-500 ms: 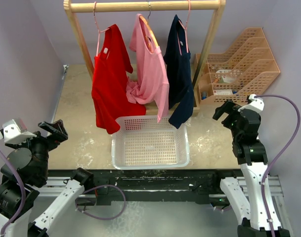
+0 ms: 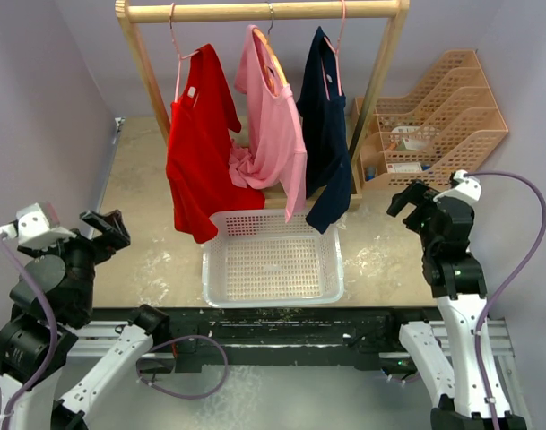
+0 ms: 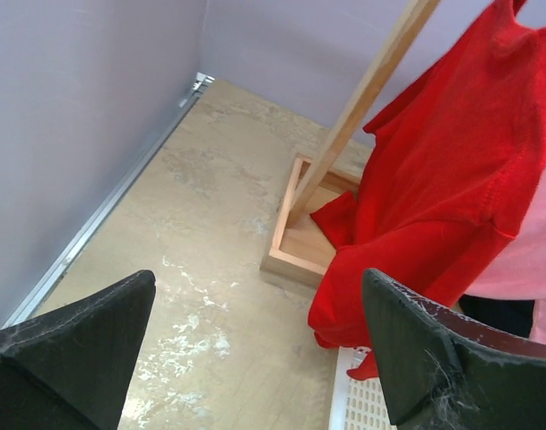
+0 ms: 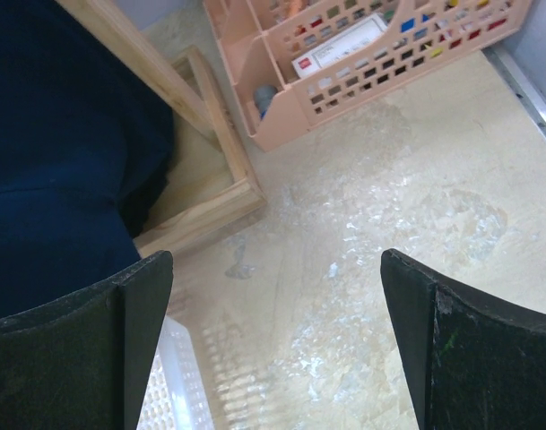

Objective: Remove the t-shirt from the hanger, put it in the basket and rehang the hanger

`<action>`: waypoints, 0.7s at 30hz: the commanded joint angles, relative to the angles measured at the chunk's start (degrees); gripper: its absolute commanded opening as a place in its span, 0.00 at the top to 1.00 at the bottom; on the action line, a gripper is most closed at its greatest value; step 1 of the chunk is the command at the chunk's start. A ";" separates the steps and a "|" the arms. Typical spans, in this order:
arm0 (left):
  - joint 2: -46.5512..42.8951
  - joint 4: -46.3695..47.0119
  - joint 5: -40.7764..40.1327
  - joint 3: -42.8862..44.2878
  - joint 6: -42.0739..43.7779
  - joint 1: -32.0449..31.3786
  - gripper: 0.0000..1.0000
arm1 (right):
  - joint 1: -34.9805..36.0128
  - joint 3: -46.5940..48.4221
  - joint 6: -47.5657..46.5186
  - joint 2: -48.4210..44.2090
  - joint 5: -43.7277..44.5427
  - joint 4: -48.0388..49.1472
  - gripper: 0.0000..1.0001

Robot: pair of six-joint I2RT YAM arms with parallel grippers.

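As seen from above, three shirts hang side by side on the rail [image 2: 255,12] of a wooden rack at the far side of the bench [image 2: 147,197]. The red shirt [image 2: 196,161] is on the left on a pink hanger [image 2: 176,54]. The pink shirt [image 2: 273,134] hangs in the middle, bunched at its lower left, with a wooden hanger [image 2: 274,64] showing at its neck. The navy shirt [image 2: 325,125] is on the right.

A white basket [image 2: 208,269] sits on the bench just in front of the rack. In my top view the red hem overlaps its far left corner and the navy hem its far right corner. A tan file organizer [image 2: 452,107] stands to the right of the rack.

My left claw [image 2: 111,231] is raised at the near left, well apart from the red shirt. Its fingers are spread wide with nothing between them, and its wrist camera looks toward the red hem and the rack's foot.

My right claw [image 2: 407,199] is raised at the near right. It is likewise wide apart and empty, and faces the navy shirt and the organizer.
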 commanded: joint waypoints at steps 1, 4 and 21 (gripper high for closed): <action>5.98 6.73 6.22 2.76 3.94 -0.12 0.01 | 0.09 3.97 -1.95 -1.49 -6.44 3.05 0.00; 10.69 8.09 7.98 7.00 4.44 -0.10 0.01 | 0.09 5.22 -2.09 -2.98 -7.38 4.70 0.00; 35.11 23.60 17.37 28.62 15.02 -0.13 0.01 | 0.09 9.21 1.70 -0.50 -5.05 1.42 0.00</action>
